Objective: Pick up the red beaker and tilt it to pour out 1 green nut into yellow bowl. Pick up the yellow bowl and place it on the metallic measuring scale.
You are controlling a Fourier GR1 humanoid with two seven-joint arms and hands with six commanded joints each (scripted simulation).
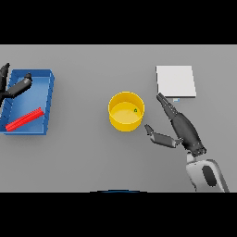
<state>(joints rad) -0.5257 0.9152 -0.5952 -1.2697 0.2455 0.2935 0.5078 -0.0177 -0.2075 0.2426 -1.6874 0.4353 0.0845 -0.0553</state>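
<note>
Dark and spread, the right hand (183, 126) lay nearest the observer, its arm entering from the lower right; the fingers were straight and pointed up the table, the thumb stood out toward the left, and nothing was held. Its thumb tip was just beside the yellow bowl (126, 111) but no contact could be confirmed. The bowl stood upright on the grey table (92, 152) near centre, and one small green nut (135, 110) lay inside against the right of its floor, so the pouring step was judged complete and the lift outstanding. The bowl appeared a rigid, thin-walled, light vessel with a smooth and probably slippery wall; it was judged best taken across the rim, thumb on one side and fingers on the other, and kept level so the loose nut would not roll out. Level with the bowl at the far left, a blue tray (50, 88) held the red beaker (24, 119) lying on its side. The left hand (19, 86) showed over the tray's upper left corner, fingers extended and holding nothing. Farthest off, up and to the right of the bowl, lay the metallic measuring scale (175, 81), a flat pale plate, its near edge touched or overlapped by the right fingertips (160, 97); which could not be determined.
</note>
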